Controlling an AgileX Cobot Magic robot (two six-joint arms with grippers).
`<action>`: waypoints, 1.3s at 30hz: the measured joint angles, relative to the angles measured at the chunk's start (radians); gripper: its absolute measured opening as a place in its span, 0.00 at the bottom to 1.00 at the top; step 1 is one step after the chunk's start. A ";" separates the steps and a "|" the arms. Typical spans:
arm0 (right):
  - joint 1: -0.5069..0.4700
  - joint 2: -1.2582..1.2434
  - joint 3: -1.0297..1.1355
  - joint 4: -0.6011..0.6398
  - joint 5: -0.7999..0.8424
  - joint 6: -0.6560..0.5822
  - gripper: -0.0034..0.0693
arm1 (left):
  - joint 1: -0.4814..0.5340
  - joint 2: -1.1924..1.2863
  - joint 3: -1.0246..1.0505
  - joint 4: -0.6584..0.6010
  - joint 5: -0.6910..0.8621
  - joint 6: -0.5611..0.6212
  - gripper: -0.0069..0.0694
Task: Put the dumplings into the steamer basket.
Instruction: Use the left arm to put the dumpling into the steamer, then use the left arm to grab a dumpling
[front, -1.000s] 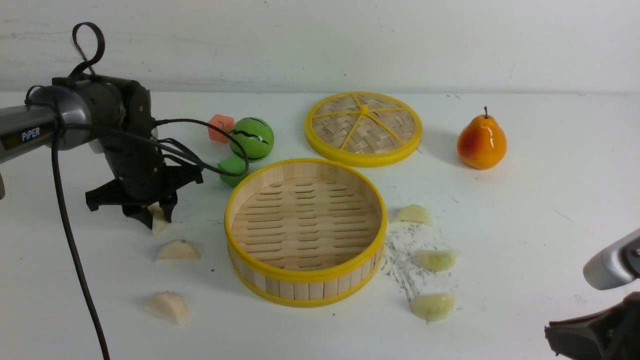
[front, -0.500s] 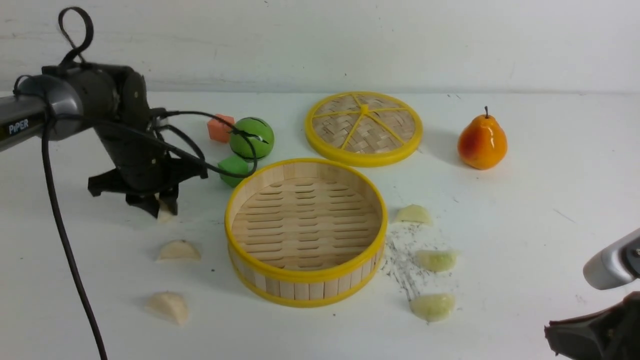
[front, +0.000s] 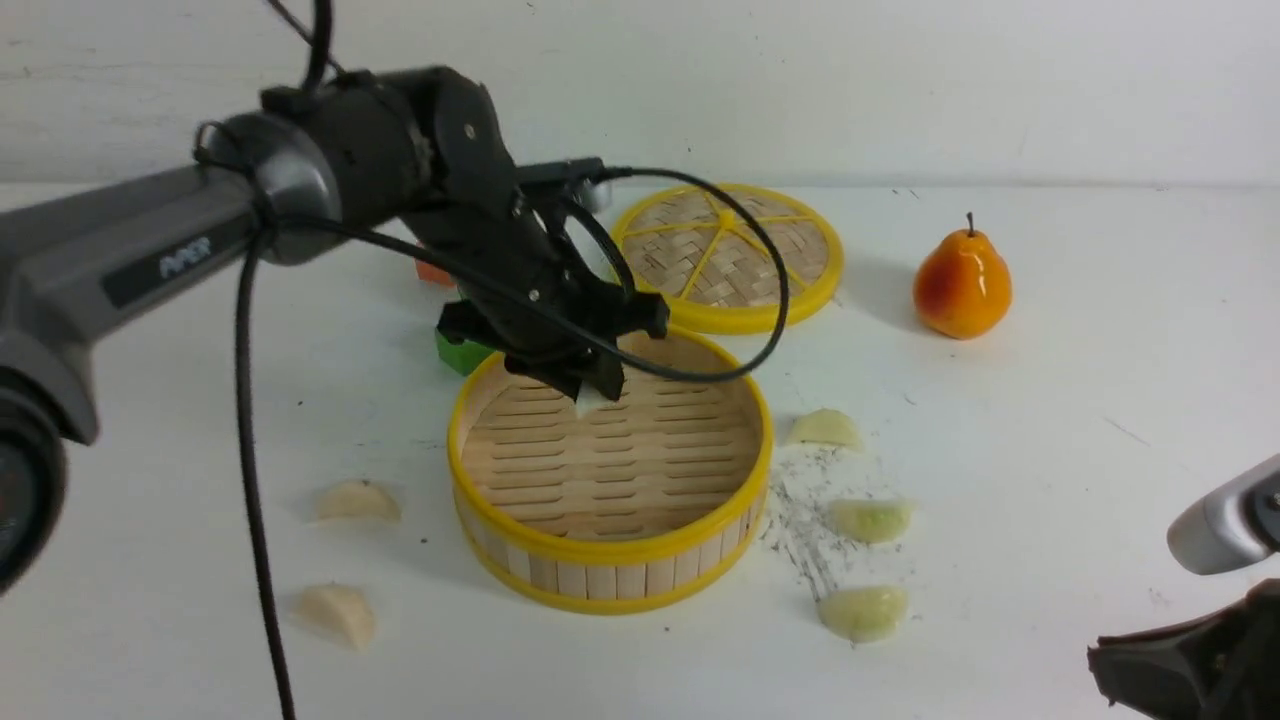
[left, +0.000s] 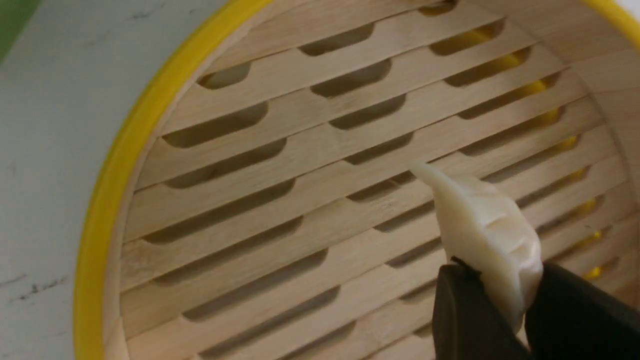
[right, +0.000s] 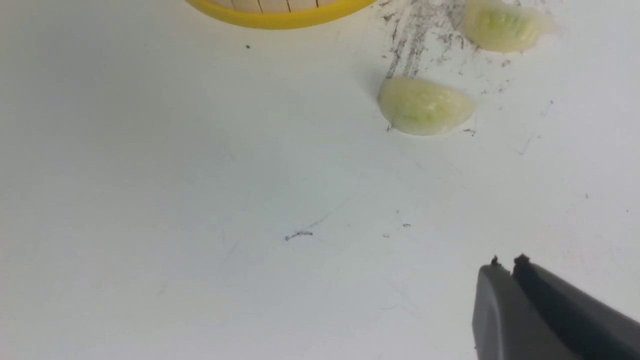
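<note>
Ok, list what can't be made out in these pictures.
- Front view: the left gripper hides nearly all of the white dumpling it holds.
- Front view: the left arm covers parts of the orange cube and the green cube.
- Front view: the right gripper is cut off by the lower right corner.
- Left wrist view: the steamer basket runs past the edges; whether the dumpling touches its floor cannot be told.

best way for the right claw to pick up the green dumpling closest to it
Come from straight above and pinch the green dumpling across its plump middle, the short way: it lies flat and its ends taper, so they'd likely slip.
</note>
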 joint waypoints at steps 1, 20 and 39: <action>0.000 0.000 0.000 0.001 0.000 0.000 0.10 | 0.000 0.008 0.000 0.001 -0.001 -0.005 0.30; 0.000 0.000 0.000 0.014 0.000 -0.004 0.13 | 0.003 -0.004 0.003 0.130 0.017 -0.229 0.50; 0.000 0.000 0.000 0.017 -0.001 -0.004 0.15 | 0.003 -0.459 0.627 0.544 -0.144 -0.581 0.39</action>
